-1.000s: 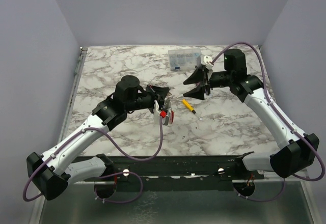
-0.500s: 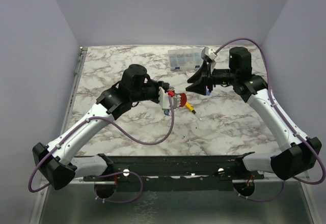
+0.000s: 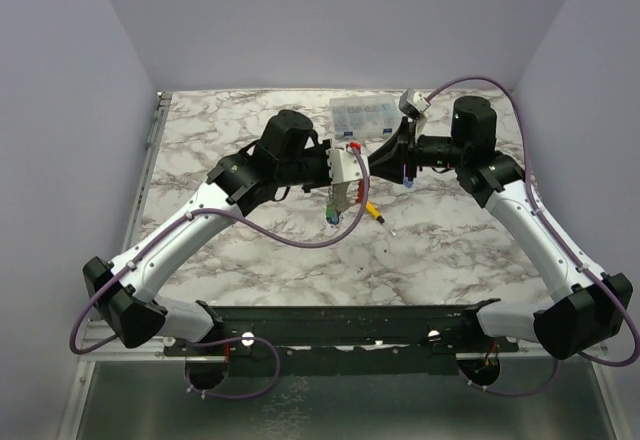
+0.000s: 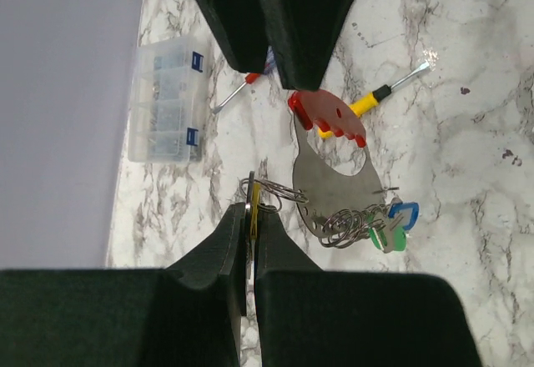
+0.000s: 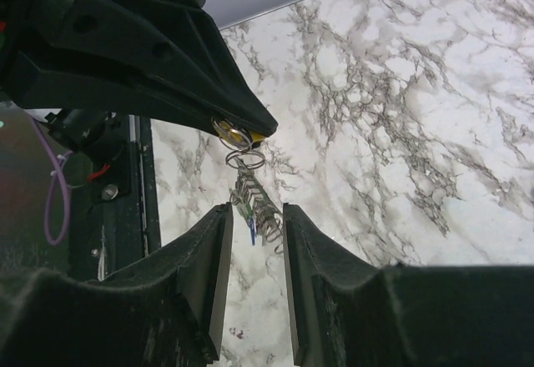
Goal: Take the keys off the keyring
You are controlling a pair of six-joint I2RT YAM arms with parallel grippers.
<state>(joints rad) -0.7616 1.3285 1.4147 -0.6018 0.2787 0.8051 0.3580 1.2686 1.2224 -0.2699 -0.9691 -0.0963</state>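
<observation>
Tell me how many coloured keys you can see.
3: a yellow key pinched in the left gripper, a green key and a blue key hanging side by side; others may be hidden.

Probably a robotics lab: plain lilac walls (image 3: 330, 20) box in a marble-patterned table (image 3: 200, 130).

Three lenses on one marble worktop (image 3: 430, 250): one overhead, one on each of my wrists.

The fixed camera looks down from above and behind me, wide enough for the whole scene. My left wrist camera sits close behind my left hand (image 4: 253, 217), my right wrist camera close behind my right hand (image 5: 254, 213); they face each other, and all three share the keys (image 4: 388, 229) between.
</observation>
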